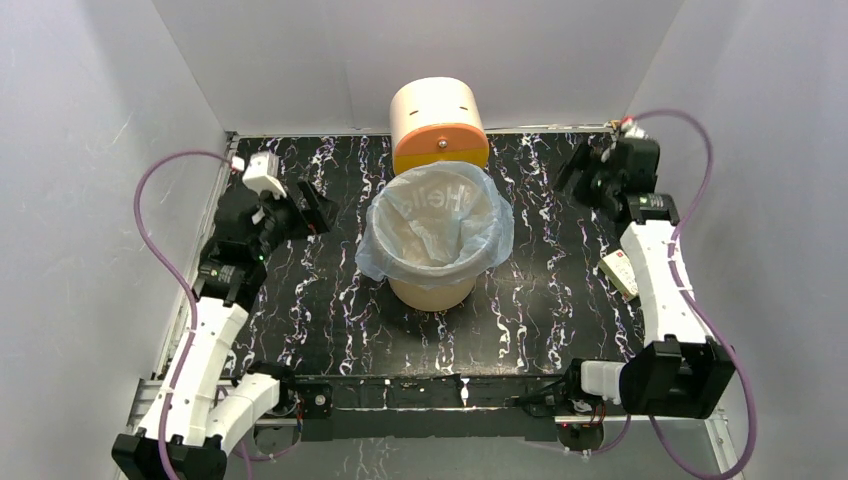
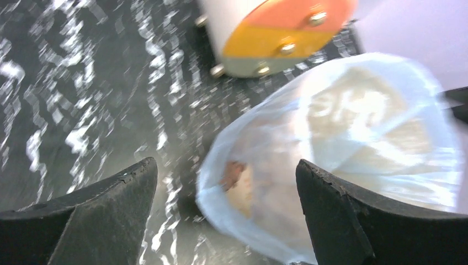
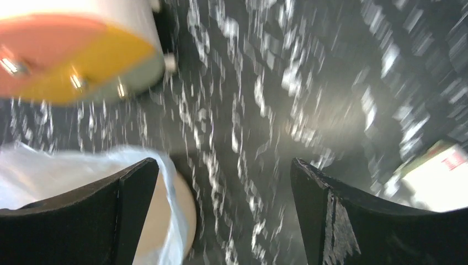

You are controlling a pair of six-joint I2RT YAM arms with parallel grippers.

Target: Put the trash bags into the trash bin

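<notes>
While your left gripper (image 1: 312,205) and right gripper (image 1: 580,170) hang wide open, empty, near the table's (image 1: 320,300) side edges, the trash bag (image 1: 440,215) lines the trash bin (image 1: 432,293) between them.

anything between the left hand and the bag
Nothing visible: the open left hand faces the trash bag across bare table, and the bag already lines the trash bin, folded over its rim.
</notes>
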